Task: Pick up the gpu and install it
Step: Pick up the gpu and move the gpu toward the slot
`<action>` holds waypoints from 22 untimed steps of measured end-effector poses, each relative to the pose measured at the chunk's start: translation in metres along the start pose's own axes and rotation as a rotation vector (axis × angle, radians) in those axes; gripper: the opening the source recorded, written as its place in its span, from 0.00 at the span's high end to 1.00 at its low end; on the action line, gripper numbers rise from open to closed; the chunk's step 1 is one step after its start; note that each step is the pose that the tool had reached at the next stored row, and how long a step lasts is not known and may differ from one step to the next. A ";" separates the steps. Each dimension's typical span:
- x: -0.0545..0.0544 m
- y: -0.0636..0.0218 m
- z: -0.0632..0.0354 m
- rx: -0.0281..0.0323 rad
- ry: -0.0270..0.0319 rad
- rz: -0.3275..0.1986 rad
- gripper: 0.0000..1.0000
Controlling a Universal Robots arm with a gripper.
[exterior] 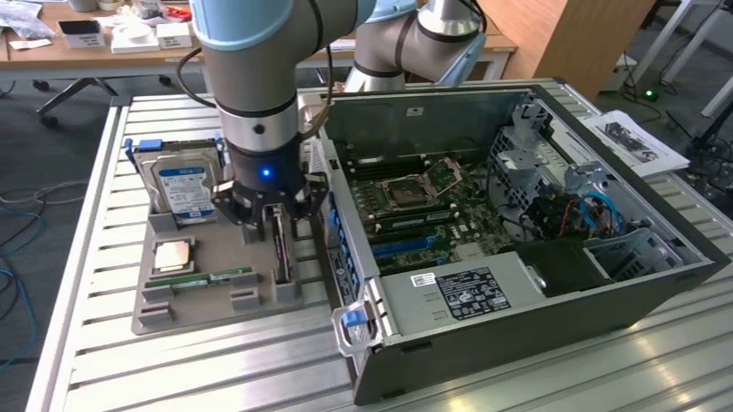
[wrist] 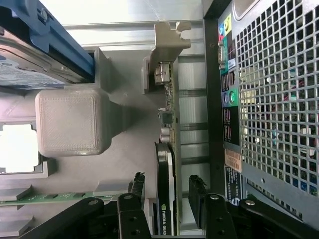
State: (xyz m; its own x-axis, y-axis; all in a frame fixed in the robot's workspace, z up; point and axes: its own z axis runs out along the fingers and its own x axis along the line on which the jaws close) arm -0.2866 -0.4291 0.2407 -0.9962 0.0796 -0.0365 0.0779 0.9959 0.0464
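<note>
Now | jaws astride gpu [wrist: 164,169], not touching | label: NVIDIA QUAD…

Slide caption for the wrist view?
Open gripper straddles the edge-on gpu in its grey holder, beside the computer case.

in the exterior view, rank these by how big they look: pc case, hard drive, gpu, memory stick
1. pc case
2. hard drive
3. gpu and memory stick: both slim strips of similar length, the gpu edge-on, so I won't rank them.
</note>
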 end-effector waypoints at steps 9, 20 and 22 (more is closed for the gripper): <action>0.002 0.0009 0.0102 0.0001 0.0000 0.002 0.51; 0.002 0.0039 0.0115 0.0000 0.0000 0.002 0.51; 0.003 0.0039 0.0115 0.0000 0.0000 0.002 0.51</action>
State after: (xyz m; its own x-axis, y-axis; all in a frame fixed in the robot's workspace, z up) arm -0.2885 -0.4245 0.2293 -0.9960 0.0811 -0.0365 0.0794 0.9958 0.0465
